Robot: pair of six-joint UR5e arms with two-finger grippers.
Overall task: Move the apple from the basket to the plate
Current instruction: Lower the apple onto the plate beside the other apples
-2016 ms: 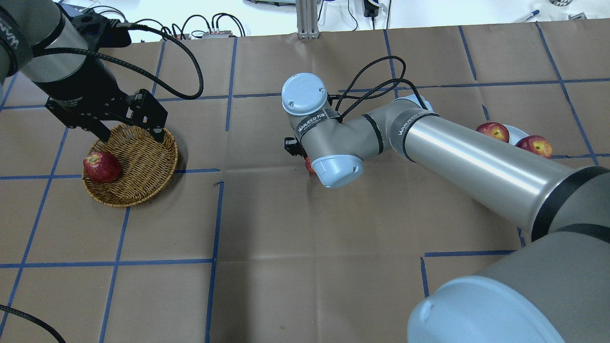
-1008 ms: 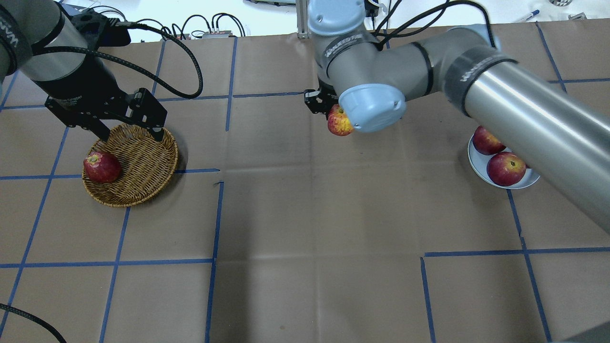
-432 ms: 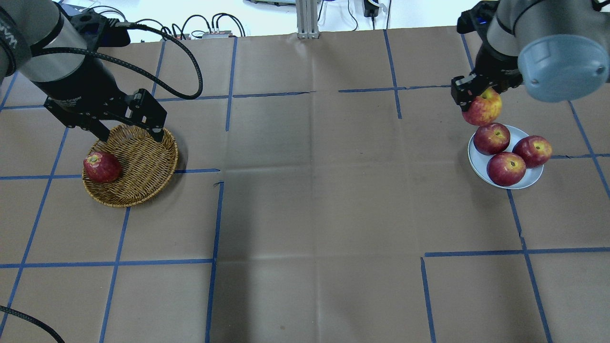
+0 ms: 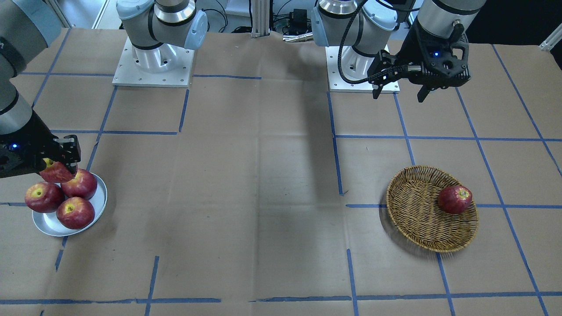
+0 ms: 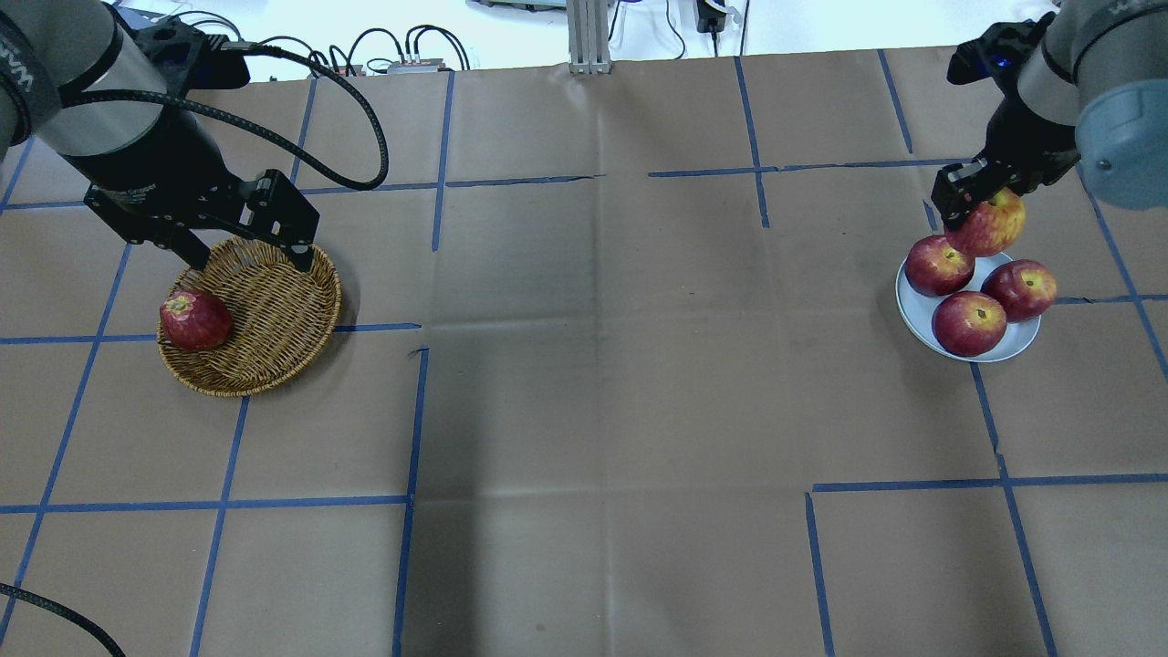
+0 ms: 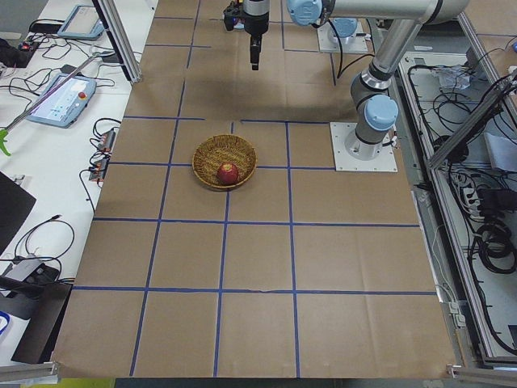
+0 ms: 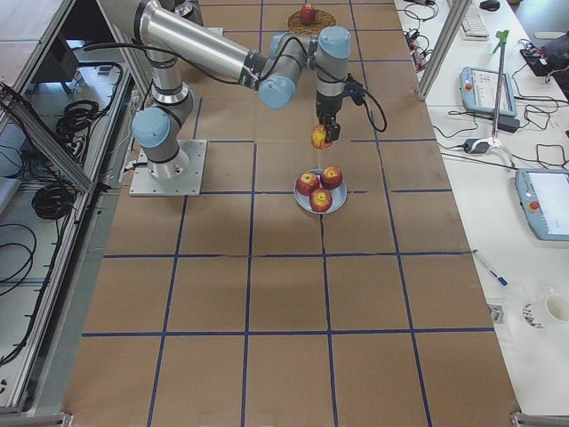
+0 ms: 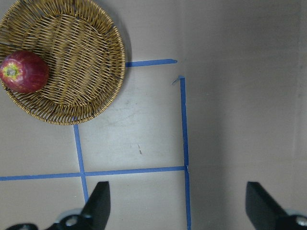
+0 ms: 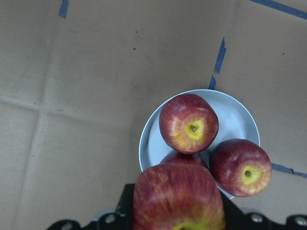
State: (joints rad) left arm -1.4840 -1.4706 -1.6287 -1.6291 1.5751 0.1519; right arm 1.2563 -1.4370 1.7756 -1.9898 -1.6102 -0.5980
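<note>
The right gripper [image 5: 979, 212] pinched the apple [image 5: 989, 228] high in the air by the plate [image 5: 1019, 348] with three apples [image 5: 969, 322] on it, while the left gripper [image 4: 400, 89] hung wide open near the basket [image 5: 274, 310].

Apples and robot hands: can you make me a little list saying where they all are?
streaky apple: in the air by the plate, not put down yet
right gripper: shut on the streaky apple
plate: three dark-red apples on it
basket: one dark-red apple inside
left gripper: open, empty, up in the air, touching nothing
</note>
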